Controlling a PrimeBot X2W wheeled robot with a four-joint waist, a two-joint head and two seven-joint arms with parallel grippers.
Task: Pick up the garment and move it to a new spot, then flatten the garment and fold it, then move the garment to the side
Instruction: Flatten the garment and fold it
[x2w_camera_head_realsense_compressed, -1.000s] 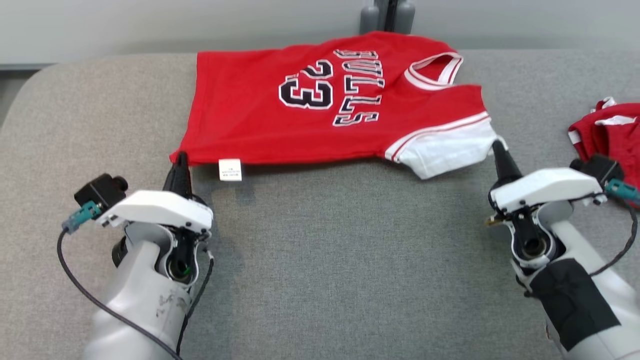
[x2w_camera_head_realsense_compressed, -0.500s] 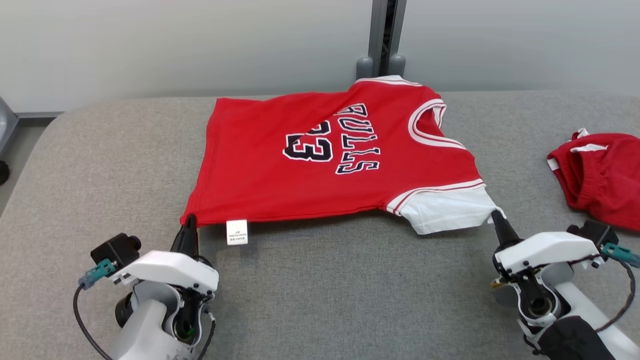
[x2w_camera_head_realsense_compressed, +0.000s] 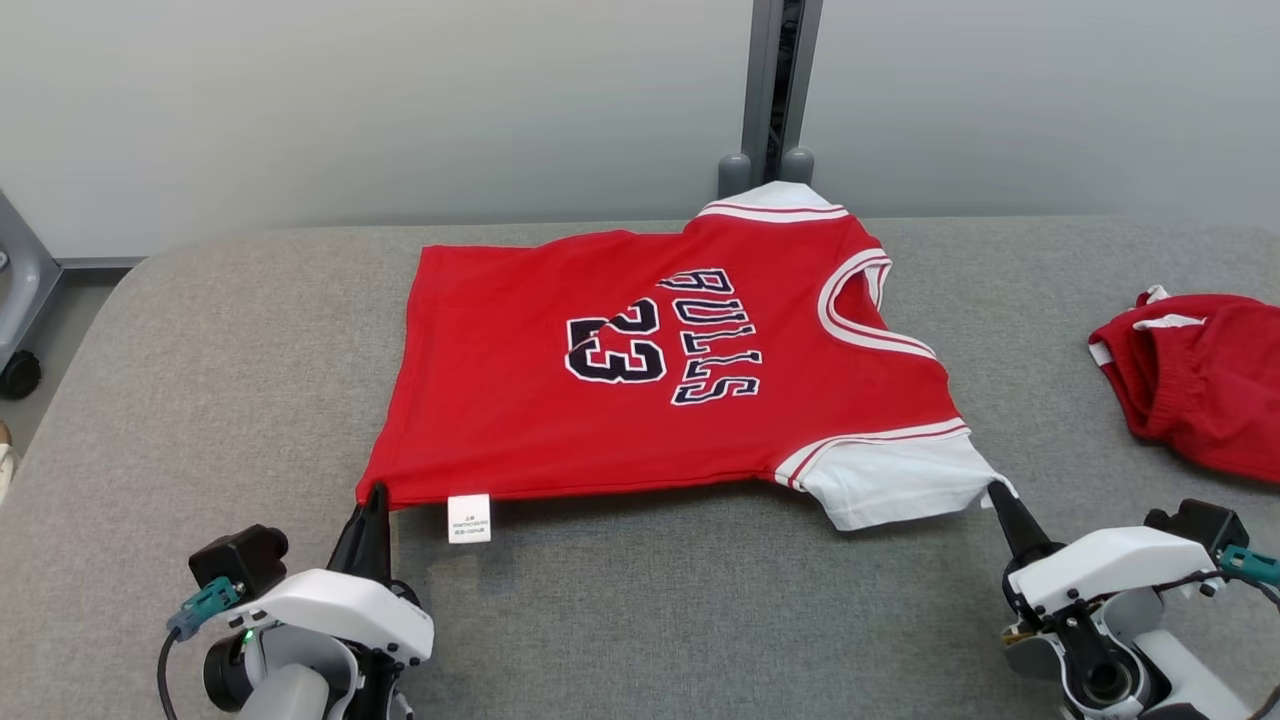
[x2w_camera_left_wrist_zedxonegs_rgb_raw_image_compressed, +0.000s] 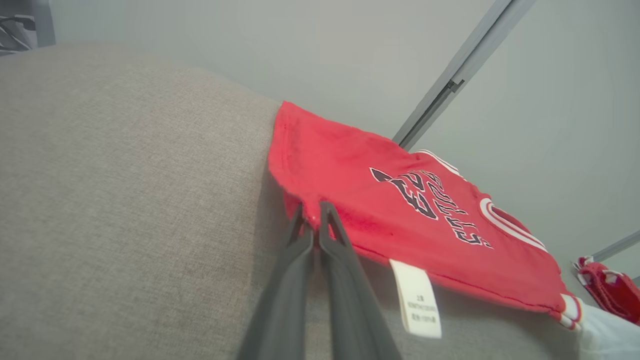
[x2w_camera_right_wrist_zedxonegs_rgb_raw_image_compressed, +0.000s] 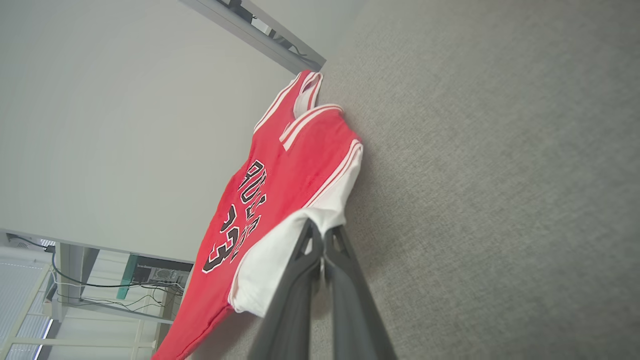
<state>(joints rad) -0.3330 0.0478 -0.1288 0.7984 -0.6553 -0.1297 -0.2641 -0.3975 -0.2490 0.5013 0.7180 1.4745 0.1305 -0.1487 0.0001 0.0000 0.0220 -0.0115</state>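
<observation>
The red short-sleeved basketball jersey (x2w_camera_head_realsense_compressed: 640, 370) with white sleeves is lying spread face up on the grey cloth-covered desk (x2w_camera_head_realsense_compressed: 200, 400), directly in front of the grey upright post (x2w_camera_head_realsense_compressed: 770, 100) that is standing behind the desk. Its far white-and-red-trimmed sleeve is reaching almost to the foot of that post. Its collar is pointing to the right of the post, and its hem to the left.

The left fingers (x2w_camera_head_realsense_compressed: 374, 505) are pressing together on the hem corner farthest from the post, and the left wrist view is showing red cloth clamped between their tips (x2w_camera_left_wrist_zedxonegs_rgb_raw_image_compressed: 312, 212). The right fingers (x2w_camera_head_realsense_compressed: 1000, 500) are likewise closing tight on the tip of the near white sleeve, on the side away from the post; the right wrist view is showing white cloth caught between them (x2w_camera_right_wrist_zedxonegs_rgb_raw_image_compressed: 322, 232). The edge running between the two grips is casting a band of shadow on the desk.

Black letters outlined in white are spelling "BULLS" (x2w_camera_head_realsense_compressed: 715, 350) across the chest, with the number "23" (x2w_camera_head_realsense_compressed: 615, 348) beside them. A small white care tag (x2w_camera_head_realsense_compressed: 469, 517) is hanging from the held edge near the left fingers; its print is too small to read.

A second, crumpled red garment with white trim (x2w_camera_head_realsense_compressed: 1195, 385) is resting on the desk well to the right of the post, apart from the jersey.
</observation>
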